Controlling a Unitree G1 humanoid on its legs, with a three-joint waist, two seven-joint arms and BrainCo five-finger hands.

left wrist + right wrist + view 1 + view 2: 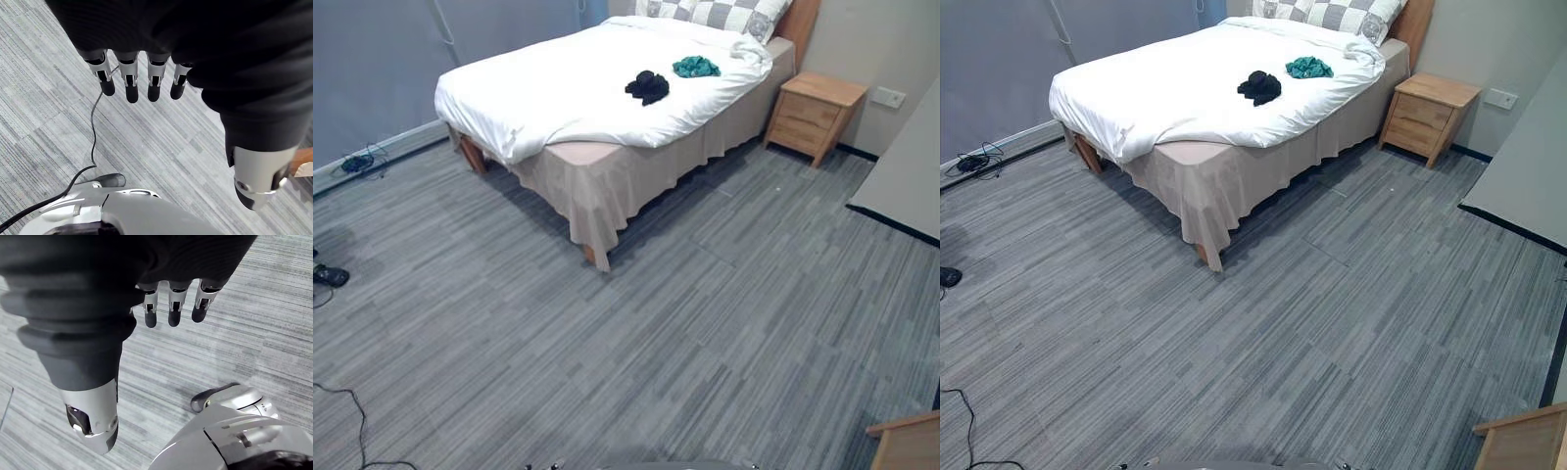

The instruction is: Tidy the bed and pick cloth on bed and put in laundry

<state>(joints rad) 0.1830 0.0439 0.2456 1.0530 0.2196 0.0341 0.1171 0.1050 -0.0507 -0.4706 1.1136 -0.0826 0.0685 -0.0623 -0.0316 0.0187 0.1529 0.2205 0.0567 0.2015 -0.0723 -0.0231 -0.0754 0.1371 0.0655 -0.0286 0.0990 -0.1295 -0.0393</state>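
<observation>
My left hand [131, 81] hung with fingers straight and slack, nothing between them and the thumb. My right hand [173, 308] was the same, with grey carpet [161, 137] past the tips. Well apart from both sets of fingers, far ahead, the black cloth [648, 86] and the teal cloth [695, 67] lay bunched on the bed [548, 108], near each other. Both looked light, soft and limp — I judged a pinch at the top of each heap would lift it, though the white duvet might snag.
</observation>
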